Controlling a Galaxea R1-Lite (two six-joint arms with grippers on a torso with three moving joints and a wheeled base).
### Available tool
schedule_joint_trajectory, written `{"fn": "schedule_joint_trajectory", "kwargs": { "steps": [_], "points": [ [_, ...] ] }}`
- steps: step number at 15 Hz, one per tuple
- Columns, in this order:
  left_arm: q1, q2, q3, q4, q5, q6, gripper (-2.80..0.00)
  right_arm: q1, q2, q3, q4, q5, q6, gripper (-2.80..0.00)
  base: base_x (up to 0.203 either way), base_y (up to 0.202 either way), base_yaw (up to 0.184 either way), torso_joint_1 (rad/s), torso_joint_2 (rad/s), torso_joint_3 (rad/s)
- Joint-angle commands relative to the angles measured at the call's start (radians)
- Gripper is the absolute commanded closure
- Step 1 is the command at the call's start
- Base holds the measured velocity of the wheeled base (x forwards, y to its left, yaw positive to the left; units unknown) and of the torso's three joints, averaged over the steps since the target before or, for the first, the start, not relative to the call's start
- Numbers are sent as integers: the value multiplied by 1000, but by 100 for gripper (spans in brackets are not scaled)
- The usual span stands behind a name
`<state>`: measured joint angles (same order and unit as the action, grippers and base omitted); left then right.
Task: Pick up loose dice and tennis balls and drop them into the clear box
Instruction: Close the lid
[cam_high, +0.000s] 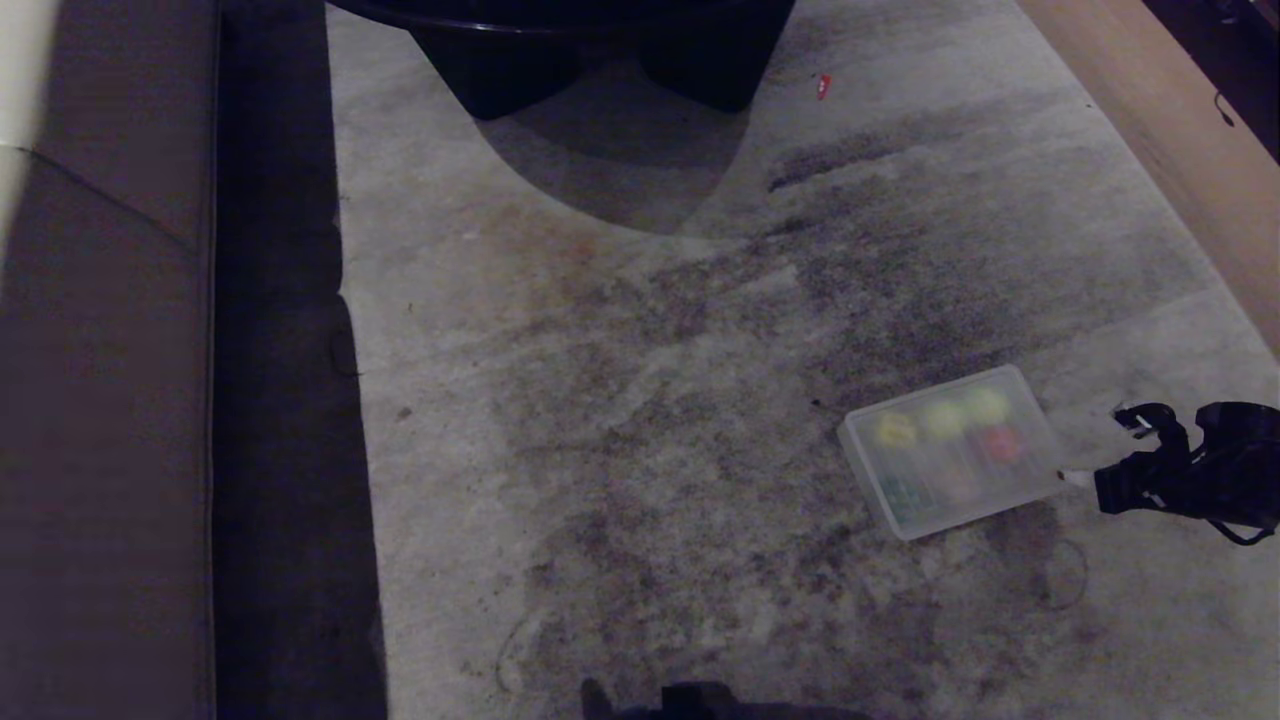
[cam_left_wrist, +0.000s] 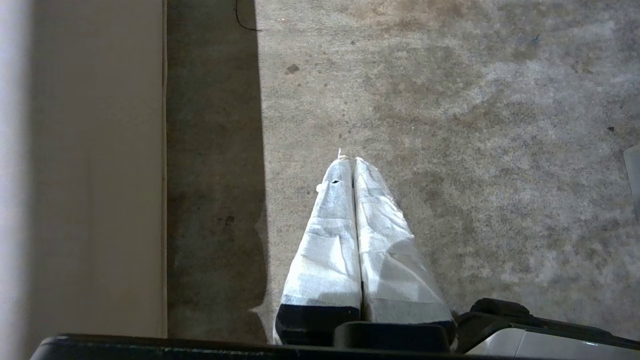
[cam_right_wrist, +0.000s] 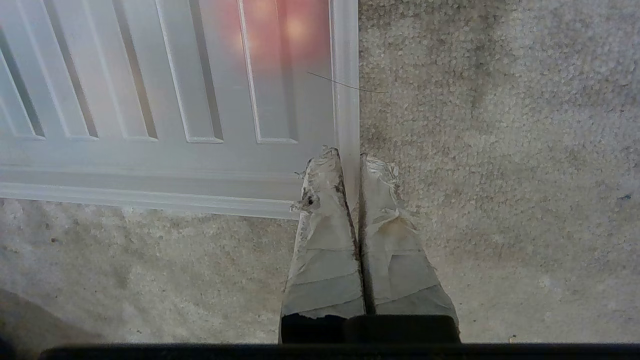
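Two claws are in view, both with fingers pressed together and gripping nothing. The right claw (cam_right_wrist: 350, 160) sits low at the right-hand edge of the clear box (cam_high: 950, 452), fingertips touching or just beside its rim; the ribbed lid (cam_right_wrist: 165, 100) appears to lie over the box. Through the frosted plastic, two tennis balls (cam_high: 985, 405), a yellow die (cam_high: 895, 430), a red die (cam_high: 1000, 443) and a dark green die (cam_high: 905, 492) can be made out inside. No loose dice or balls show on the carpet (cam_high: 600, 420); a small red scrap (cam_high: 823, 86) far off cannot be identified. Judgement: collection looks complete or nearly so. The right arm reaches in from the right, held close to the floor. The left claw (cam_left_wrist: 350, 162) hangs idle over bare carpet beside a pale wall (cam_left_wrist: 95, 165).
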<state>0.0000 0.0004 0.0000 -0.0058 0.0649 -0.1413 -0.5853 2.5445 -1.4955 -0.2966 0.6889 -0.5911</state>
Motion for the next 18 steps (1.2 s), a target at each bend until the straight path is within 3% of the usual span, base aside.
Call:
{"fn": "schedule_joint_trajectory", "kwargs": {
  "steps": [1,4,5,18],
  "points": [
    [0,0,0,0,1,-1,0,-1,-4,-2,-3,6,-4,0,0,0,0,0,0,0],
    [0,0,0,0,1,-1,0,-4,-4,4,2,-1,-2,0,0,0,0,0,0,0],
    [0,-2,0,0,1,-1,0,-8,-4,7,1,-3,-22,-280,0,0,0,0,0,0],
    [0,-1,0,0,1,-1,0,-26,-69,38,17,-39,-82,-280,0,0,0,0,0,0]
  ]
}}
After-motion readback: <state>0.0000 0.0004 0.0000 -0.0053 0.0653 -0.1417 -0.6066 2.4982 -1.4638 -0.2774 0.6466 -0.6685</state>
